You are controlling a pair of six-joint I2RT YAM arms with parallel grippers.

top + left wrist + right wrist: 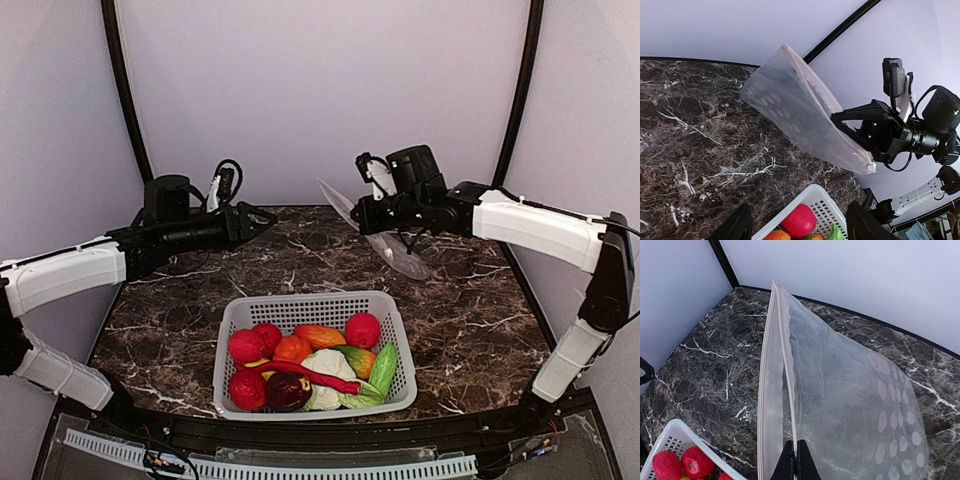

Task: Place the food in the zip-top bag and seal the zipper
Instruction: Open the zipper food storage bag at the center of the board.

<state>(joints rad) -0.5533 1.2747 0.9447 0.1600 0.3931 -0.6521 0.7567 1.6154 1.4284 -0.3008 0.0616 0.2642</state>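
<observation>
Bag hangs rt of ctr; basket fills front.

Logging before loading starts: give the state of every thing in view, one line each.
zip-top bag: held up off the table, empty
zipper: unsealed, lips apart
food: all in the basket
basket: upright on the table
left gripper: open, empty
right gripper: shut on the bag's zipper edge

Clear dotted plastic zip-top bag: aloft, tilted, whitish zipper strip parted. Glossy toy fruits and vegetables, red, orange, green, white: heaped in white slotted basket.
</observation>
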